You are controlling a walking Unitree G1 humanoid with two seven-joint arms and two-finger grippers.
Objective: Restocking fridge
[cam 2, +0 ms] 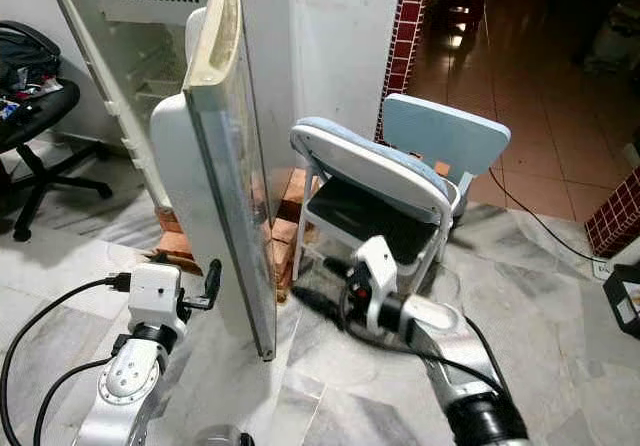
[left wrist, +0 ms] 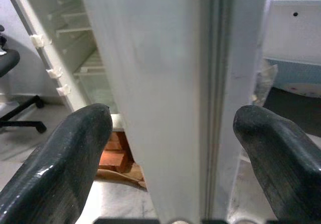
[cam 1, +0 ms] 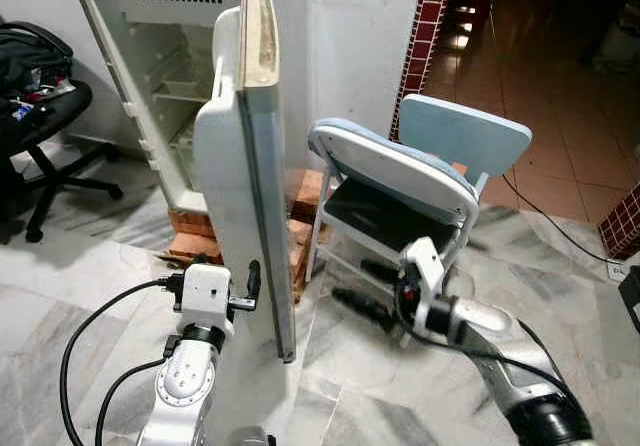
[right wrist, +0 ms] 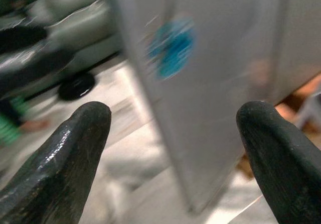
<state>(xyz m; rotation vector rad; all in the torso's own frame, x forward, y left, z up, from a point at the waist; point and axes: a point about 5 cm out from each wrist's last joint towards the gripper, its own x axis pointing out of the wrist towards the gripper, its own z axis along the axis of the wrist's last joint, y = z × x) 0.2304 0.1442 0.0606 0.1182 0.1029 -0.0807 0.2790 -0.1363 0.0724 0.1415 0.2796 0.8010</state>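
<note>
The white fridge (cam 1: 165, 86) stands open, its shelves bare as far as I can see. Its door (cam 1: 245, 166) is swung out and stands edge-on to me. My left gripper (left wrist: 173, 148) is low at the door's free edge, open. One black finger (cam 1: 253, 278) lies on the door's inner side, and in the left wrist view the door edge stands between the two fingers. My right gripper (cam 1: 368, 288) hangs open to the right of the door. It points at the door's outer face, where a blurred blue sticker (right wrist: 173, 45) shows.
A light blue folding chair (cam 1: 400, 171) stands close to the right of the door, with another chair back (cam 1: 465, 131) behind it. The fridge rests on bricks (cam 1: 195, 231). A black office chair (cam 1: 40, 116) is at far left. Cables (cam 1: 90, 316) trail on the marble floor.
</note>
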